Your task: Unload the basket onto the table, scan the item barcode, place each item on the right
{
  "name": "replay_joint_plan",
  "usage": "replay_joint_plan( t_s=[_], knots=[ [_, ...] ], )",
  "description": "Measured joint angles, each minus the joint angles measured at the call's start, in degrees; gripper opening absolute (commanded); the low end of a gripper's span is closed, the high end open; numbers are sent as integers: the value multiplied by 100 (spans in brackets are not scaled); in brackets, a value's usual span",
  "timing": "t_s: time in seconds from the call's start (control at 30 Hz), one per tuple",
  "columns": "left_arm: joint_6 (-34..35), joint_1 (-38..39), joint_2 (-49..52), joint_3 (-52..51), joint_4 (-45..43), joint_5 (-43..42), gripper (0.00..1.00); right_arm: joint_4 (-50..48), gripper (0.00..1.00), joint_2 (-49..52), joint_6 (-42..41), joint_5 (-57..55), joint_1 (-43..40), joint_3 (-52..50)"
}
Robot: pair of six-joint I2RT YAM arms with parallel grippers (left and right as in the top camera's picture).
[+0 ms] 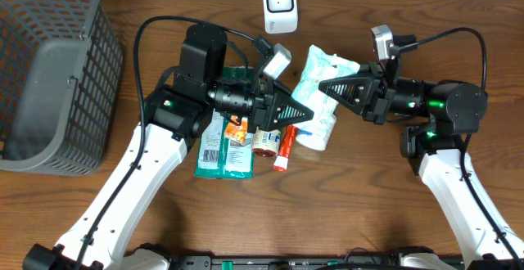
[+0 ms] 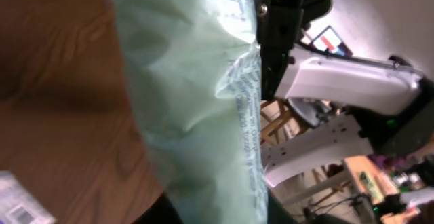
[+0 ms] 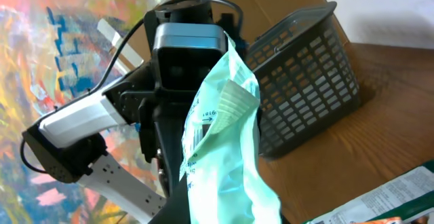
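Right jaws looked clamped on the pale green packet (image 1: 321, 65), which rose straight out of them in the wrist view. Left jaws were at that same packet, but we couldn't tell if they were apart or together. Packet was held up btwn both arms over the middle of the desk (image 1: 393, 213), long axis running roughly far-to-near. Scanner (image 1: 279, 5) sat at the far edge, beyond the packet & a bit left. We judged the right arm better placed for the swing.

Dark wood table (image 1: 344, 213), bright painted wall (image 3: 41, 34) behind, brown cardboard box (image 3: 285, 0) beside.
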State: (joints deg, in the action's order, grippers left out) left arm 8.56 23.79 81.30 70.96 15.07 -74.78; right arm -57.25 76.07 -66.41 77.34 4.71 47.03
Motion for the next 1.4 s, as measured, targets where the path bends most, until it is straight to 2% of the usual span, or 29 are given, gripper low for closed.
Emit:
replay_joint_plan(
  t_s=[0.13,0.23,0.27,0.37,0.47,0.77,0.97,1.1,1.2,1.4],
  knots=[
    [-103,0,0,0,326,319,30,9,1,4,133,0,-2,0],
    [-284,4,0,0,643,595,40,26,1,9,186,-4,-28,0],
    [-352,4,0,0,756,741,48,31,1,9,205,-26,-44,0],
    [-459,4,0,0,835,970,58,59,1,11,229,-129,-61,0],
    [-507,4,0,0,839,1161,63,216,1,11,243,-264,-63,0],
    [-562,-321,-7,0,789,1368,65,1231,1,11,688,-555,-120,0],
    [-433,-1038,-66,0,811,1375,66,1600,2,11,846,-656,-293,11],
    [-229,-1613,-114,0,811,1375,66,2271,2,11,933,-820,-428,129],
    [-116,-1956,-146,0,811,1397,66,3056,1,11,1152,-1340,-577,223],
    [-66,-2109,-157,0,927,1659,66,4343,1,11,1950,-2839,-667,254]
  ],
)
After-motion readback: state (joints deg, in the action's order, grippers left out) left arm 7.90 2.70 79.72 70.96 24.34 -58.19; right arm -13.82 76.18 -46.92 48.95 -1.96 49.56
